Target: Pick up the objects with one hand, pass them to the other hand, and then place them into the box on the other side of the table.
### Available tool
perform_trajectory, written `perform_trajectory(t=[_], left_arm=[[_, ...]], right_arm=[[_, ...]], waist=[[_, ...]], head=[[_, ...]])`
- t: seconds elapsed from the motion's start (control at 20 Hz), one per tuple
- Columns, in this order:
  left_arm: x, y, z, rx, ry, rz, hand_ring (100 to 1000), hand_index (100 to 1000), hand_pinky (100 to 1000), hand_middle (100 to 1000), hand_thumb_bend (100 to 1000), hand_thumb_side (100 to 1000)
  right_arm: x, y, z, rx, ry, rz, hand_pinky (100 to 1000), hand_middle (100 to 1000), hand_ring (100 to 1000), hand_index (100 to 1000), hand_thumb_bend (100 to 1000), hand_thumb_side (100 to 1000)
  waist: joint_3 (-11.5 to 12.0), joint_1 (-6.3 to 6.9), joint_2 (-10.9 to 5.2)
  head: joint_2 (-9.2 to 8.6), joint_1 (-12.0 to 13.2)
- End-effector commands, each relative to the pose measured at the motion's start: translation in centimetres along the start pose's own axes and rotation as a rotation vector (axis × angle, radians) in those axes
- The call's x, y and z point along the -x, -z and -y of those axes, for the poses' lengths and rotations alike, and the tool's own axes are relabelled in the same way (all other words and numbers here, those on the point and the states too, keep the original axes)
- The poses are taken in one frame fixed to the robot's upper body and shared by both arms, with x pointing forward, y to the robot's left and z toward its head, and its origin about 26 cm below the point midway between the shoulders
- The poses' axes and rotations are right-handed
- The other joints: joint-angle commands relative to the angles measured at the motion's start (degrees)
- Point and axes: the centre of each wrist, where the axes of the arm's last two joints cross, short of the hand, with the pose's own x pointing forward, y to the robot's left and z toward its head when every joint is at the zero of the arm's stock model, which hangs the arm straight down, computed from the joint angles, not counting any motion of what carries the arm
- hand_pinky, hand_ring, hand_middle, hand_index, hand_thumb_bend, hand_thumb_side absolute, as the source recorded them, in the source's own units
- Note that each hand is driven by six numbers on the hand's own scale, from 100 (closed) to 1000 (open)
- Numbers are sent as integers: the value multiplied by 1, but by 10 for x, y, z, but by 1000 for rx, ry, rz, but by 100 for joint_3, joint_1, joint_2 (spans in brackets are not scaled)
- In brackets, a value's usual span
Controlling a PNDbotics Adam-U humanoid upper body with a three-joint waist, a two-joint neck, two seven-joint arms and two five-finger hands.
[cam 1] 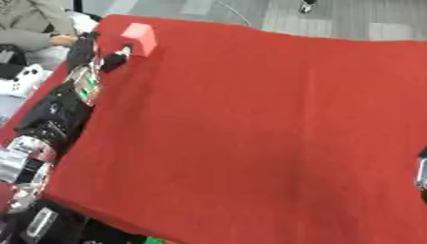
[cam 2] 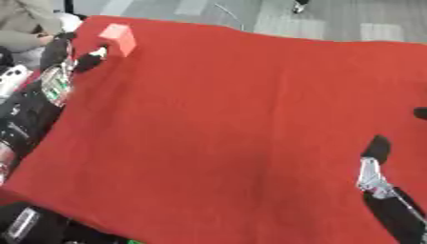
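Note:
A small pink-red block [cam 1: 140, 38] sits on the red tablecloth [cam 1: 250, 124] near the table's far left corner. My left arm runs up along the table's left edge. Its hand [cam 1: 86, 53] is just left of the block with its fingers spread, and one fingertip [cam 1: 123, 49] reaches to the block's near side. The fingers are not curled round it. My right hand [cam 2: 377, 164] hovers open at the lower right with its fingers pointing up, far from the block.
The table's left edge runs under my left arm, with white items [cam 1: 23, 80] and dark gear on the floor side. A person [cam 1: 29, 24] sits beyond the far left corner. Grey floor [cam 1: 333, 16] lies past the far edge.

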Motion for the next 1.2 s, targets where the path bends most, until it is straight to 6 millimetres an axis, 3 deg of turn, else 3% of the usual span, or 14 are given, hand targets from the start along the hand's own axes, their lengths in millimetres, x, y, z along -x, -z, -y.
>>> perform_trajectory(t=[0.05, 0.35, 0.9, 1.2], left_arm=[[9, 5, -5, -99, -18, 26, 830, 901, 822, 822, 402, 824], [-5, 8, -9, -105, -145, 85, 831, 895, 816, 817, 352, 875], [-26, 16, -24, -71, -285, 115, 828, 879, 802, 803, 305, 938], [-29, 19, -29, -41, -351, 80, 830, 876, 799, 806, 266, 972]], right_arm=[[-6, 6, 4, 42, 3, 26, 694, 674, 897, 956, 100, 464], [-8, 6, 4, 51, -2, 24, 694, 672, 895, 954, 100, 464], [-7, 6, 4, 51, -12, 25, 694, 673, 892, 954, 100, 465], [-8, 7, 4, 48, -6, 29, 693, 671, 892, 954, 100, 468]], waist=[[-5, 0, -50], [-38, -18, 48], [-52, -8, -3], [-104, -14, 46]], head=[[-162, -81], [-200, -133], [-321, -243], [-394, -249]])
